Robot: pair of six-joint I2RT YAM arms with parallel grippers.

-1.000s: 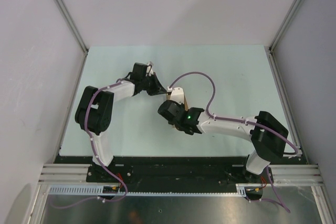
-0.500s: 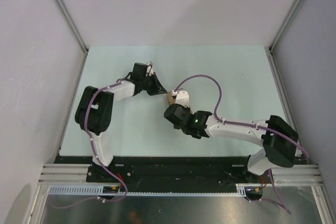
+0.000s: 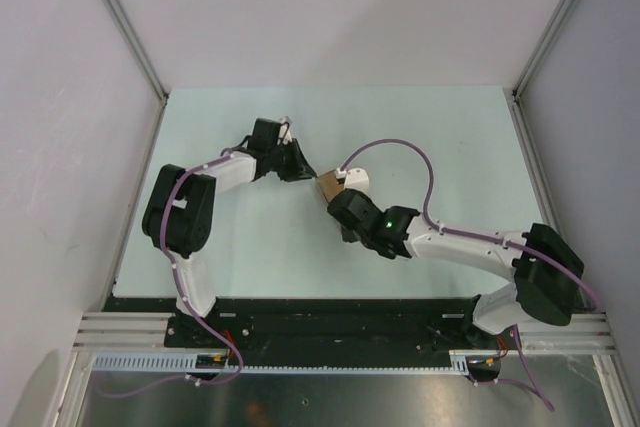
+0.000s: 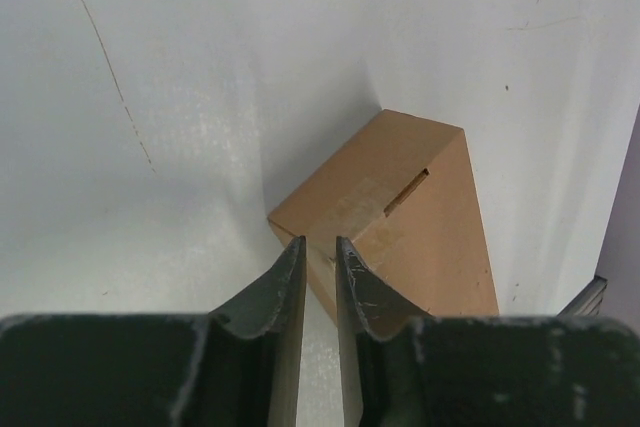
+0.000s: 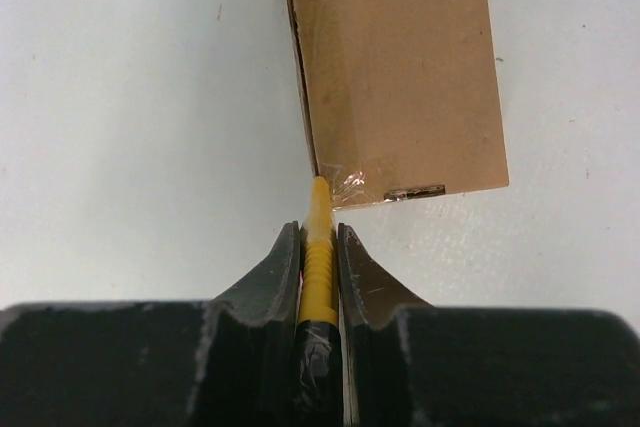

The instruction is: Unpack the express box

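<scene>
Right wrist view: the right gripper [image 5: 318, 232] is clamped on a yellow utility knife [image 5: 318, 269], whose tip touches the near left corner of the express box [image 5: 395, 77]. The carton lies straight ahead of those fingers, its long axis running away, with tape along its left edge. The left gripper [image 4: 320, 247] has its jaws a slit apart and empty, with the box just ahead and to the right. The box is shut, so its contents are unseen.

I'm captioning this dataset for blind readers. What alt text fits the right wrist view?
The right gripper holds a yellow utility knife between its fingers, the knife's tip at the near left corner of the brown express box, where clear tape wrinkles. The box lies flat on a pale table.
</scene>
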